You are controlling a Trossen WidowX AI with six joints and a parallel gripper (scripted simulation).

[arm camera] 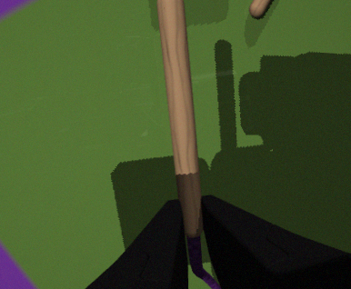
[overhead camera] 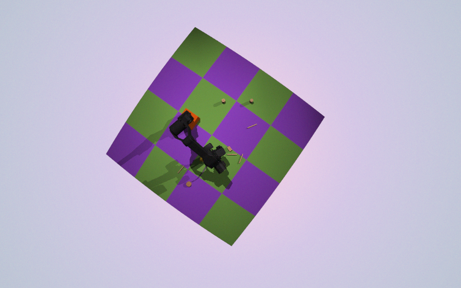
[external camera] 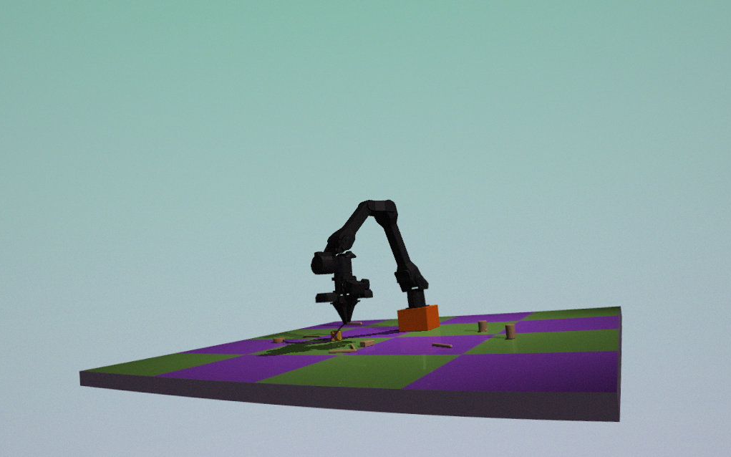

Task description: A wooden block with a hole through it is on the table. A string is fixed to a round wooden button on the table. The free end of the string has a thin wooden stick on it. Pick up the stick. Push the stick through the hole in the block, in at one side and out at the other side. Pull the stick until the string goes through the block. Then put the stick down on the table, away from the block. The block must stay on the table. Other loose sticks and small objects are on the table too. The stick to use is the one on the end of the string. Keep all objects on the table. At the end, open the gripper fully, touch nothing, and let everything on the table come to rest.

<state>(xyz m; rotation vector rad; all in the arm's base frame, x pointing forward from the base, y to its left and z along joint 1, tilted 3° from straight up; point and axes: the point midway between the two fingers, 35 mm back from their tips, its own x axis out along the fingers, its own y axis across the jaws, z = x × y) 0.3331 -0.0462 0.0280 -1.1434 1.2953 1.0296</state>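
Note:
My gripper [external camera: 346, 321] [arm camera: 190, 210] is shut on the wooden stick [arm camera: 179, 91] near its string end. The stick points up the wrist view, with its far end out of frame, and is held above the table. The purple string [arm camera: 195, 254] [overhead camera: 200, 175] leaves the stick between the fingers and runs towards the round wooden button [overhead camera: 188, 183] [external camera: 278, 340]. The yellow block [overhead camera: 201, 160] [external camera: 336, 335] stands on the table, partly hidden by the arm in the top view. In the exterior view it is just below and left of the fingertips. Its hole is unclear.
Loose sticks [overhead camera: 231, 154] [overhead camera: 240, 158] [overhead camera: 252, 126] [overhead camera: 180, 169] lie around. One end of a loose stick [arm camera: 260, 8] shows in the wrist view. A small flat wooden piece [overhead camera: 229, 148] [external camera: 366, 343] and two upright cylinders [overhead camera: 223, 100] [overhead camera: 251, 100] stand farther off. The arm base [external camera: 419, 318] is orange.

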